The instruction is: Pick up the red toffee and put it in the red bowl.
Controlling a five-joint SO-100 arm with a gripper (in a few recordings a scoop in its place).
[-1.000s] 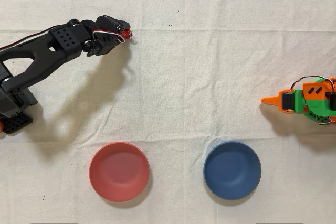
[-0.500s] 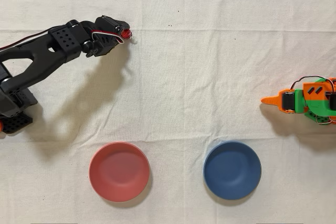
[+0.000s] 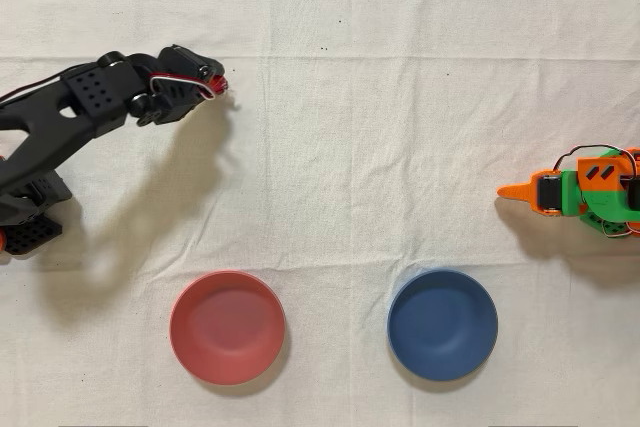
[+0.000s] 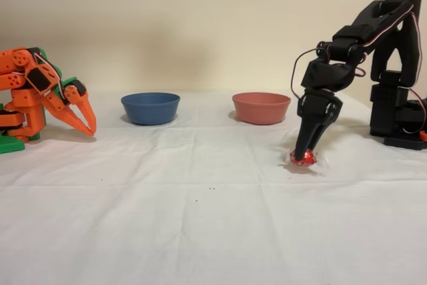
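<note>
Fixed view shows the end effector (image 4: 305, 155) pointing down and pinched onto the red toffee (image 4: 304, 159) at the tabletop (image 4: 200, 231), while in the overhead view the red bowl (image 3: 227, 327) lies well below it, slightly right.

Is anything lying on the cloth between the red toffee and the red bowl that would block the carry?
Nothing visible does. The gripper is closed on the red toffee, and bare cloth lies between it and the red bowl.
</note>
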